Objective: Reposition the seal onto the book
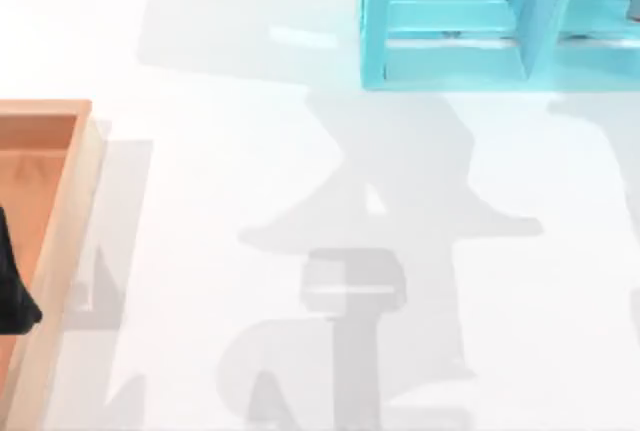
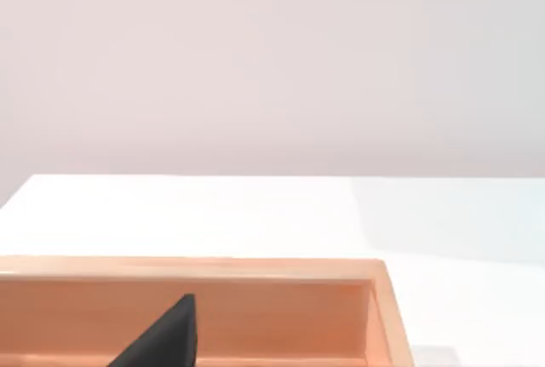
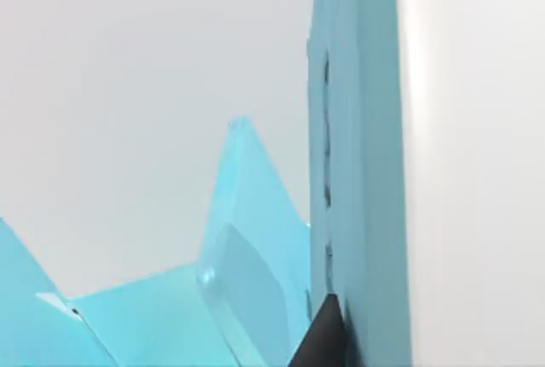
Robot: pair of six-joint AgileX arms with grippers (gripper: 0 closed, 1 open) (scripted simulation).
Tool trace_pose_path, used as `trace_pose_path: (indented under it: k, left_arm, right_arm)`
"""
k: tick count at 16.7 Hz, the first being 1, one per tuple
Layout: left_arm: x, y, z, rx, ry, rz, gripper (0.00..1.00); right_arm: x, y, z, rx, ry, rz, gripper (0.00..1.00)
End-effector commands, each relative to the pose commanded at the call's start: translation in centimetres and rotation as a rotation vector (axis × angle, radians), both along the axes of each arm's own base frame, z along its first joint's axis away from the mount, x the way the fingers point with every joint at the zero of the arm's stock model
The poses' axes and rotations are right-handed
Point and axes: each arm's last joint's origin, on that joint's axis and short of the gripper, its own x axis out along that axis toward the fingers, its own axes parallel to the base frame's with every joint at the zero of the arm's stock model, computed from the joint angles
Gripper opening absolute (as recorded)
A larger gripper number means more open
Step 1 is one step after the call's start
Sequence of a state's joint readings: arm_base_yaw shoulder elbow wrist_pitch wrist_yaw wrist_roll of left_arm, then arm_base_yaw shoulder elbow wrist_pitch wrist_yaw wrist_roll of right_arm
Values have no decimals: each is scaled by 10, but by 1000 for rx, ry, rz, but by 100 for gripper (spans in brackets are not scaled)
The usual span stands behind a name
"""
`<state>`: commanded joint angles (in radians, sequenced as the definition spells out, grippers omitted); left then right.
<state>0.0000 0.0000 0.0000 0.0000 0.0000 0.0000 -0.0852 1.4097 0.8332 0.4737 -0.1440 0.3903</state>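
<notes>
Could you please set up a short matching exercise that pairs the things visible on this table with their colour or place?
Things:
1. wooden tray
2. shelf unit
3. left hand
4. table

Descriptions:
A. light cyan, at the table's far edge, right of centre
B. white surface with grey shadows
C. black, over the tray at the table's left edge
D. orange-brown, with raised walls, at the table's left edge

Pairs: 1-D, 2-A, 3-C, 4-B
</notes>
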Motion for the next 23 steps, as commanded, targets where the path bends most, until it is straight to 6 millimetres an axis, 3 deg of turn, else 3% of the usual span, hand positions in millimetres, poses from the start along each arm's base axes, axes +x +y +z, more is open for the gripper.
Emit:
trace_pose_path:
  k: [3,5,11,14,16,18,20,23]
  left_arm:
    - [0,0,0,0,0,0,100]
    - [0,0,0,0,0,0,100]
    - [0,0,0,0,0,0,100]
    - [0,0,0,0,0,0,100]
    - [0,0,0,0,0,0,100]
    - [0,0,0,0,0,0,100]
    - [0,0,0,0,0,0,100]
    - [0,0,0,0,0,0,100]
  right_arm:
    - [-33,1,8,7,14,-4,0]
    - [-44,1,8,11,24,-5,0]
    - [-44,2,7,12,32,-1,0]
    - [-35,18,6,-41,27,25,0]
    - [-24,43,4,-116,22,69,0]
    - [-15,82,-1,-226,13,139,0]
    - [-12,133,-9,-369,-4,227,0]
    - [-24,212,-31,-628,-38,346,0]
